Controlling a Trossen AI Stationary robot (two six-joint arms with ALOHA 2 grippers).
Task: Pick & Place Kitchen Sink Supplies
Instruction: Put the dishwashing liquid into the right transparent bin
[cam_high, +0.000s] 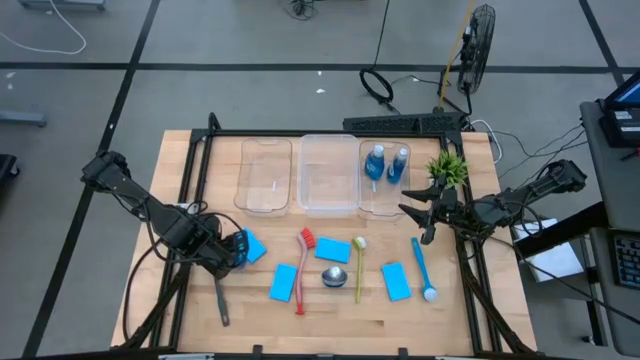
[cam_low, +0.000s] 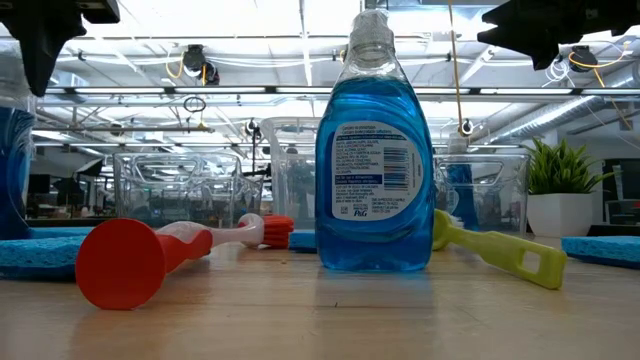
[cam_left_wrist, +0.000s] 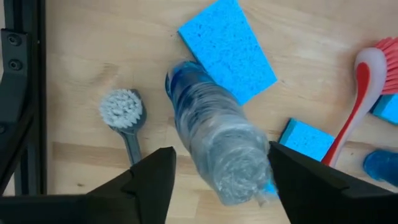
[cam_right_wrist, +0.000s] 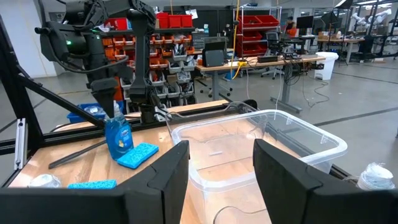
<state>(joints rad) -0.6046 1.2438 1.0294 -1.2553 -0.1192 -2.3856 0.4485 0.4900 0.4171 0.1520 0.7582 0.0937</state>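
Note:
My left gripper (cam_high: 232, 250) (cam_left_wrist: 221, 149) is open over a small blue bottle (cam_left_wrist: 211, 124) (cam_right_wrist: 118, 137) that stands upright on the table beside a blue sponge (cam_left_wrist: 227, 46). Its fingers stand on either side of the bottle's top. My right gripper (cam_high: 418, 222) (cam_right_wrist: 221, 155) hangs open by the right clear bin (cam_high: 383, 208), holding nothing. That bin holds two blue bottles (cam_high: 386, 163). A fourth bottle (cam_high: 334, 277) (cam_low: 373, 160) stands mid-table. Three more sponges (cam_high: 283, 282) (cam_high: 333, 250) (cam_high: 396, 281) lie flat. Red (cam_high: 303, 268), yellow-green (cam_high: 359, 268), blue (cam_high: 422, 268) and grey (cam_high: 220, 300) brushes lie on the wood. My left gripper comes from above, pointing down, with one finger on each side of the bottle's silvery cap (cam_left_wrist: 239, 171). One finger (cam_left_wrist: 292, 174) stands close against the cap; I cannot tell whether it touches. The bottle's base rests on the table.
Three clear bins (cam_high: 327, 175) stand in a row at the far edge; the left and middle ones hold nothing. A small green plant (cam_high: 447, 167) stands right of them, close to my right gripper. A black frame (cam_high: 190, 170) runs along the table's sides. Bare wood lies near the front edge.

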